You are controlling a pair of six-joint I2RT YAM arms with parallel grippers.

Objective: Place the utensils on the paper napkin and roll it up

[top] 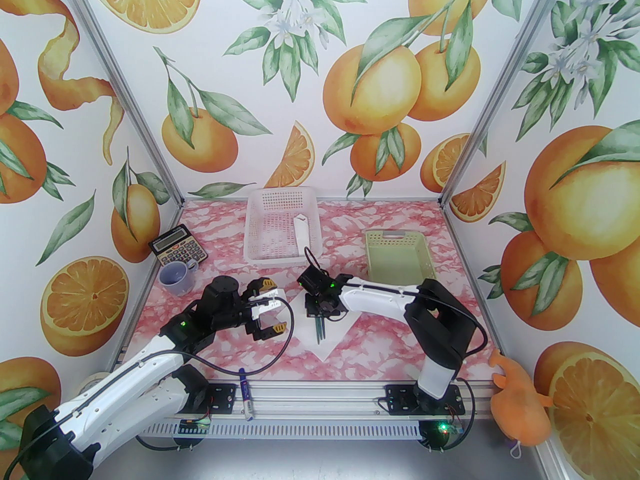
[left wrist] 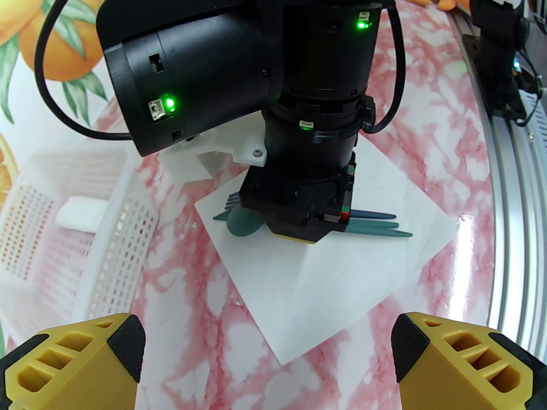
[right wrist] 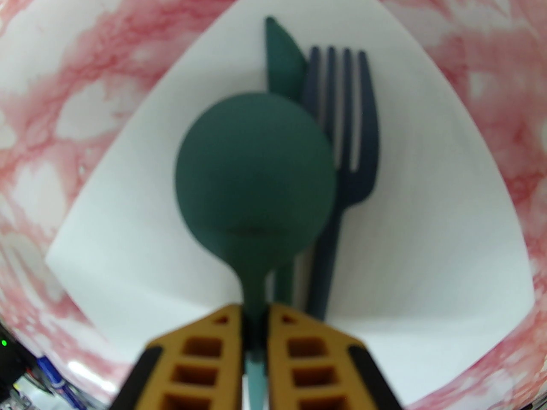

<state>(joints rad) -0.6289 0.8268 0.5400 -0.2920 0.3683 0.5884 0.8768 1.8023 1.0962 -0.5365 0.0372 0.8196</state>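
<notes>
The white paper napkin lies as a diamond on the pink marbled table, near the middle front. On it lie the utensils: a dark teal knife and a navy blue fork side by side, their handles pointing toward the rail. My right gripper points down over the napkin and is shut on the handle of the spoon, whose bowl sits over the knife and fork. My left gripper hovers open just left of the napkin, holding nothing.
A white mesh basket with a white folded piece inside stands at the back, a pale green basket to its right. A calculator and a blue mug sit at the left. A blue-capped marker lies on the front rail.
</notes>
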